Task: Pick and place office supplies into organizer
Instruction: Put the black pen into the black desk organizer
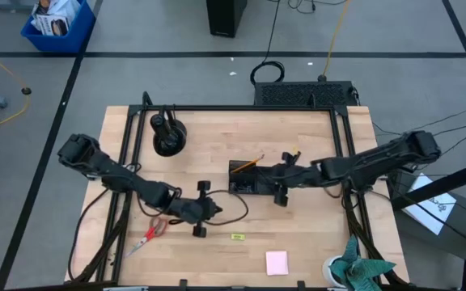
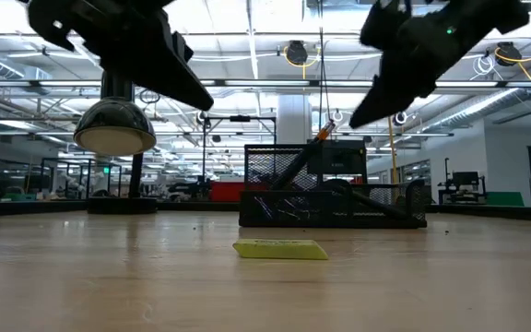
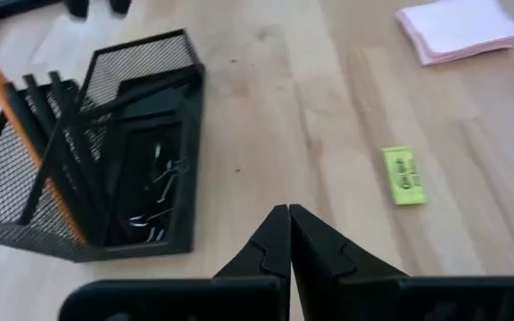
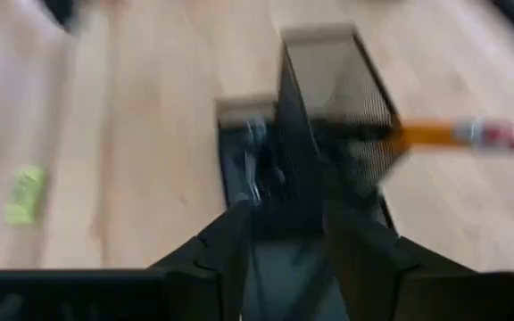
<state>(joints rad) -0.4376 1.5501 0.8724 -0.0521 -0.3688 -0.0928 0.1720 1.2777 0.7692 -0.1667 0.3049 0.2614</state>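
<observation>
The organizer, a black mesh tray, stands mid-table. In it are an orange pencil leaning over the rim, black pens and small clips. My left gripper is shut and empty, above the bare wood on the organizer's near-left side. My right gripper is open with nothing between its fingers, above the organizer's right end. Flat on the table lie the yellow-green eraser, the pink notepad and the red-handled scissors.
A round black dome-shaped lamp stands at the far left of the table. A teal-leaved plant sits at the near right corner. A black frame runs along the table's edges. Bare wood lies between the organizer and the eraser.
</observation>
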